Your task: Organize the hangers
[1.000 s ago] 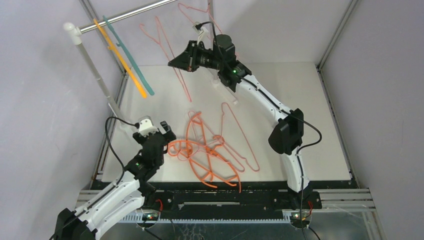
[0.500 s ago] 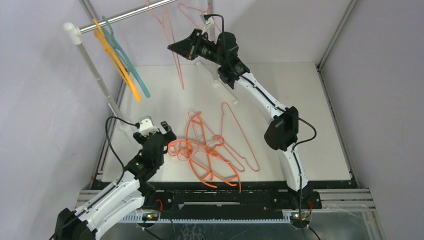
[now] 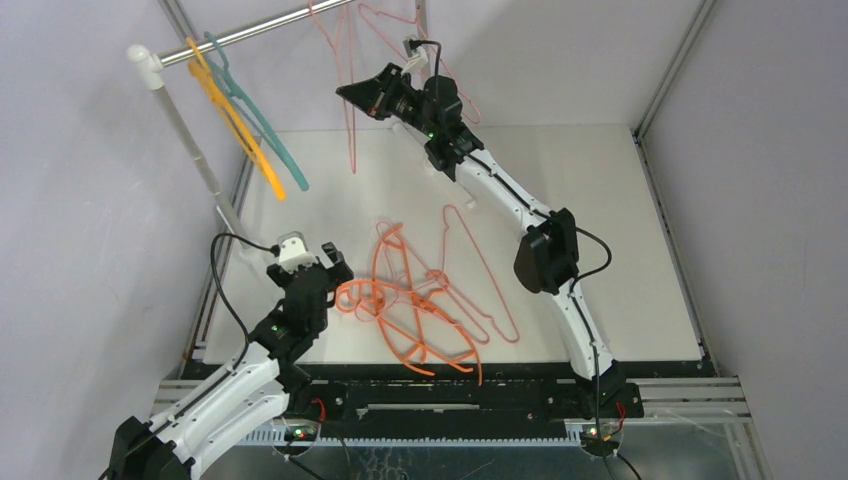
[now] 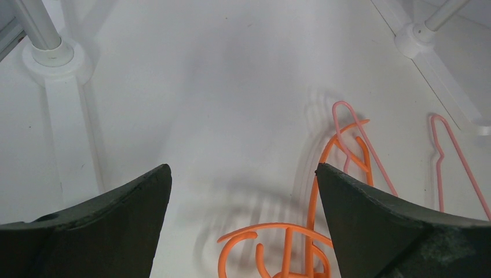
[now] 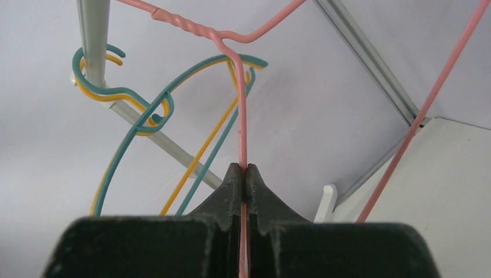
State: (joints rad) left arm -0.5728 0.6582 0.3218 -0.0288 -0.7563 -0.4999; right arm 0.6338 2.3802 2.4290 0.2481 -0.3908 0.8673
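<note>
My right gripper (image 3: 346, 92) is raised near the silver rail (image 3: 270, 26) and shut on a pale pink hanger (image 3: 349, 140), which dangles below it. In the right wrist view its wire (image 5: 241, 116) runs straight up between my closed fingers (image 5: 231, 191). A teal hanger (image 3: 268, 135) and a yellow-orange hanger (image 3: 243, 130) hang on the rail's left end. Several orange hangers (image 3: 400, 310) lie tangled on the table, with another pink hanger (image 3: 487, 275) beside them. My left gripper (image 4: 241, 168) is open and empty, low over the left edge of the orange pile (image 4: 315, 191).
A white post (image 3: 190, 150) holds the rail at the left; its round base (image 4: 52, 55) shows in the left wrist view, and a second base (image 4: 414, 39) stands at the far right. Another pink hanger (image 3: 380, 14) hangs behind my right wrist. Grey walls enclose the table.
My right gripper has drawn back toward the rail, carrying the pink hanger with it. The teal and yellow-orange hangers have swung on the rail. The left arm has not moved.
</note>
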